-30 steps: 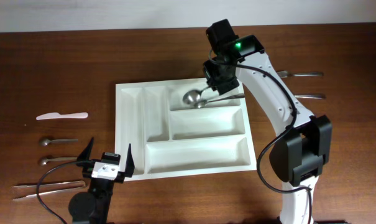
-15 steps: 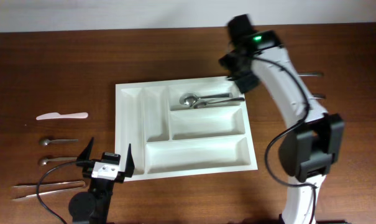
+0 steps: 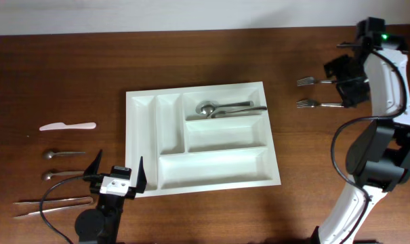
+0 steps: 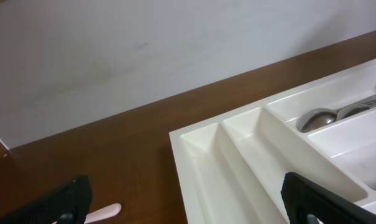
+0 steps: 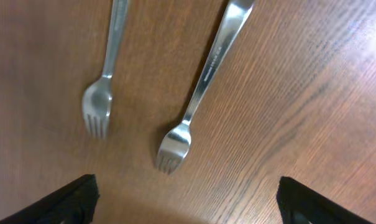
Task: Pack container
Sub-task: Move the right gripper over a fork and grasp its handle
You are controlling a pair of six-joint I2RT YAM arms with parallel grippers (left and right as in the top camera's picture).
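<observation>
The container (image 3: 211, 166), a white tray with several compartments, lies mid-table. Two spoons (image 3: 221, 108) rest in its far right compartment. My right gripper (image 3: 340, 80) hangs open at the far right, above two forks (image 3: 313, 81) (image 3: 313, 104) on the wood. In the right wrist view the forks (image 5: 100, 93) (image 5: 200, 87) lie tines toward my right gripper (image 5: 188, 199), with nothing between its fingers. My left gripper (image 3: 116, 177) stands open and empty by the tray's near left corner. The left wrist view shows the tray (image 4: 237, 162) and spoons (image 4: 324, 116) ahead of my left gripper (image 4: 188, 202).
Left of the tray lie a pale pink knife (image 3: 68, 126), two small spoons (image 3: 62, 154) (image 3: 59, 174) and a long thin pair of utensils (image 3: 52, 203). The knife's handle end shows by my left finger. A white wall borders the table's far edge.
My right gripper opened, left a spoon in the tray's far right compartment, then swung right to above the forks. The left arm has not moved.
</observation>
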